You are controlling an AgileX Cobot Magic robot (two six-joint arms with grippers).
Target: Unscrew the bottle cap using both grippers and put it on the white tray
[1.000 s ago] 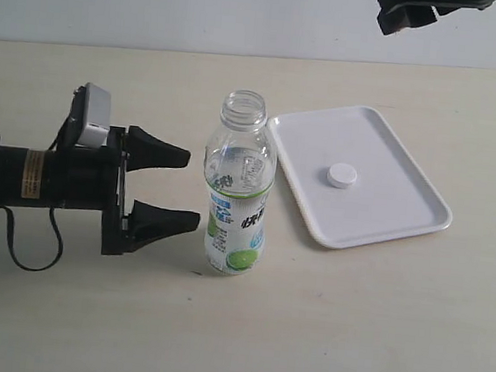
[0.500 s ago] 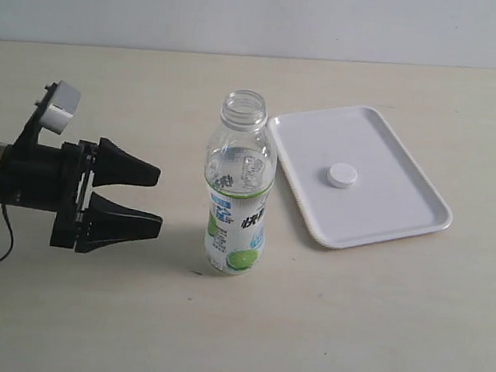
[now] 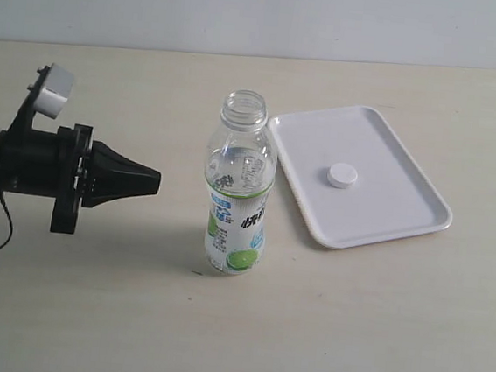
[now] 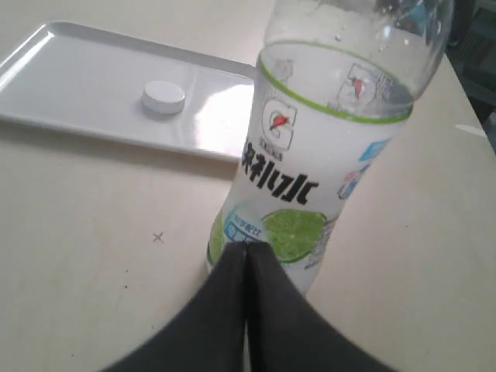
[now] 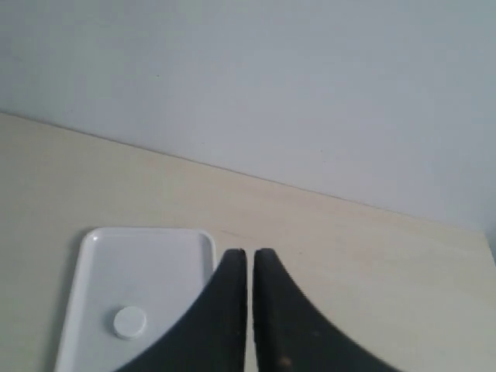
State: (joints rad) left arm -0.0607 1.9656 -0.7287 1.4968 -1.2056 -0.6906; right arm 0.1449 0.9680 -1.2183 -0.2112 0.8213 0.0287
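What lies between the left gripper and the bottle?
Nothing: only bare table separates the left gripper from the bottle, shown in the exterior view.

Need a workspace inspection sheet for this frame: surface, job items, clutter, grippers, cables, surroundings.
Surface: pale beige table, no spills seen.
Job's things: bottle upright, uncapped, beside the white tray; bottle cap lying on the tray.
Clutter: nothing seen.
Grippers: left gripper has its fingers shut, empty, pointing at the bottle and apart from it; right gripper is outside the exterior view, its fingers shut but for a thin slit, empty.
Cables: black cable looping below the left arm.
Surroundings: plain pale wall behind the table.
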